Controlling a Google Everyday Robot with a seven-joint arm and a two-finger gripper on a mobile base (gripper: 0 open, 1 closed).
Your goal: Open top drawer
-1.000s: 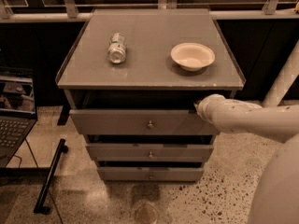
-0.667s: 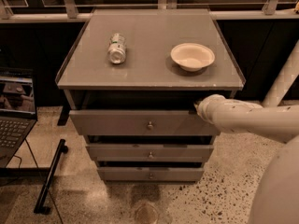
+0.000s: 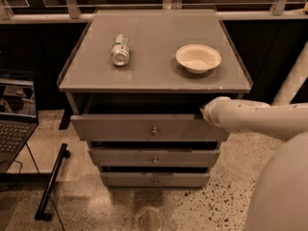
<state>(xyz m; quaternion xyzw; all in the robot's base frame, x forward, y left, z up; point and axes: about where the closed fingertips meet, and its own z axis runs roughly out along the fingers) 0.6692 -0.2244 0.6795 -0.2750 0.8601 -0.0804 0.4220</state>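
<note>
- Top drawer (image 3: pixel 115 128): uppermost of three grey drawers in the cabinet, directly under the worktop (image 3: pixel 154 78). It has a plain flat front, the widest and tallest of the set.
- Knob (image 3: pixel 154 130): one small round metal knob at the centre of that front, with nothing on it.
- Progress: the front stands out past the cabinet frame, with a dark gap between its upper edge and the worktop's lip. By that showing the drawer is part-way open. The inside is in shadow, so any contents cannot be made out.
- Left to do: judged to be a further outward pull, if fuller opening is wanted.
- Pincer (image 3: pixel 206 113): at the end of the pale arm reaching in from the right. It sits at the drawer's upper right corner, against or just behind the top edge of the front. How far it is open, and whether it has hold of the edge, cannot be told (the tip is tucked into the dark gap).
- Middle drawer (image 3: pixel 120 157) and bottom drawer (image 3: pixel 125 179): narrower and shorter-fronted, each with its own small knob.
- On the worktop: a can (image 3: pixel 120 50) lying on its side to the left, and a pale bowl (image 3: pixel 198 58) upright to the right, well apart.
- Laptop (image 3: pixel 14 114): open, at the left edge of the view.
</note>
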